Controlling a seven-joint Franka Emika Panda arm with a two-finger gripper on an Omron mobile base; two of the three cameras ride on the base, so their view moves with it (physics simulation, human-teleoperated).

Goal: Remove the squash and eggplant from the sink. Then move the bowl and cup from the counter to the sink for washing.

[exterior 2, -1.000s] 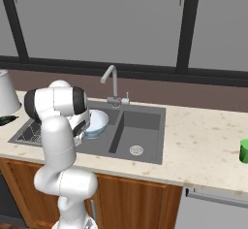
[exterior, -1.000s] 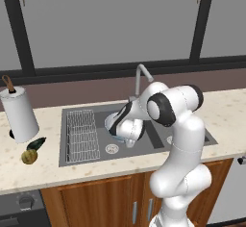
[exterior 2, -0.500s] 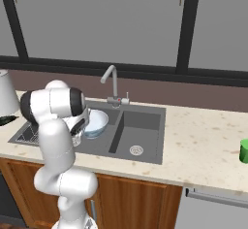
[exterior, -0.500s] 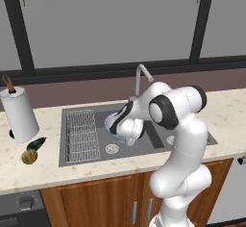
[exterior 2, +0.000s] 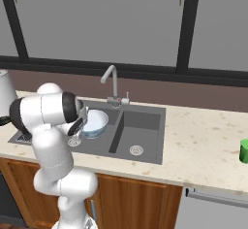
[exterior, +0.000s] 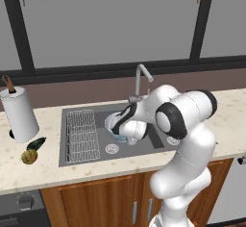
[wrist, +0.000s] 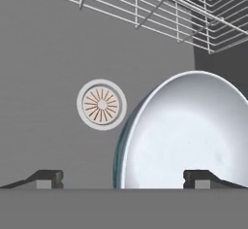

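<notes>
The bowl [exterior: 114, 121] [exterior 2: 97, 121] leans tilted in the left basin of the sink [exterior: 86, 156] [exterior 2: 145, 121], white inside and pale blue outside. My gripper [exterior: 121, 129] [wrist: 124, 177] is down in that basin, open, with its jaws wide on either side of the bowl's [wrist: 189, 131] rim. The squash [exterior: 29, 157] and the eggplant [exterior: 36, 144] lie together on the counter [exterior: 43, 173] left of the sink. The green cup [exterior 2: 244, 151] stands on the counter far to the right.
A wire rack [exterior: 80, 134] [wrist: 160, 5] covers the left part of the basin, with a round drain [wrist: 101, 104] beside the bowl. The faucet [exterior: 141, 77] [exterior 2: 111, 80] curves over the sink's back edge. A paper towel roll [exterior: 20, 115] stands near the vegetables.
The arm's elbow has dipped a little lower and the hand has shifted slightly over the left basin. The bowl stays where it was in the sink.
</notes>
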